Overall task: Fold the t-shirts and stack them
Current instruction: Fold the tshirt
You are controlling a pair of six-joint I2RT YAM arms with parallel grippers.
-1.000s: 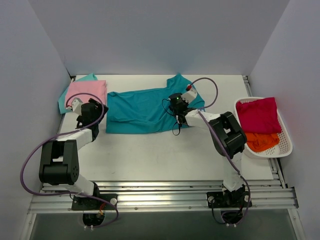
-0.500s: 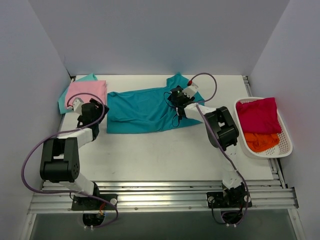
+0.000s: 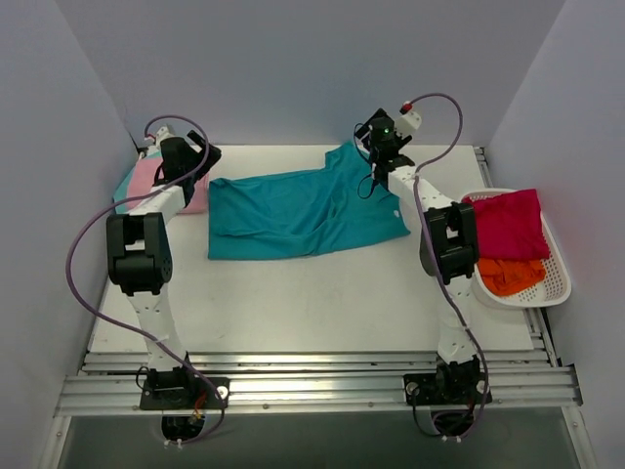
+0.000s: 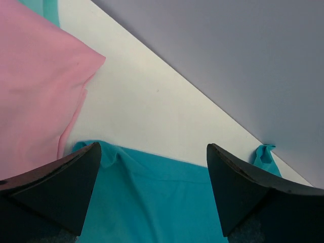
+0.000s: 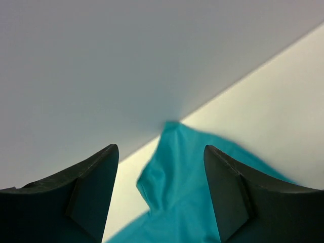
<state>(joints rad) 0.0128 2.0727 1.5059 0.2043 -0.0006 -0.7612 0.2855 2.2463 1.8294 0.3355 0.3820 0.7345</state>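
The right gripper [image 5: 161, 153] hangs with its jaws parted and nothing between them, raised over the far edge of the table [image 3: 293, 303]. A second ago it was lower and nearer, clenched on the cloth by the sleeve; it has since let go and lifted away. Just beyond its fingertips [image 5: 96, 172] a peak of the large teal t-shirt [image 3: 293, 215] stands up against the back wall. That shirt lies spread flat across the middle of the table, its right side now drawn out further toward the basket [image 3: 559, 285].

The left gripper [image 4: 153, 150], also wide apart and empty, has swung from the near side of the pink t-shirt [image 4: 35, 86] to the far-left corner, above the pink shirt's far edge. The pink shirt lies folded on a light mint-teal t-shirt [image 3: 120, 195].

A crimson t-shirt [image 3: 503, 225] and an orange t-shirt [image 3: 508, 277] wait in the basket.

The teal shirt looks laid out, with its folding seemingly still to come.
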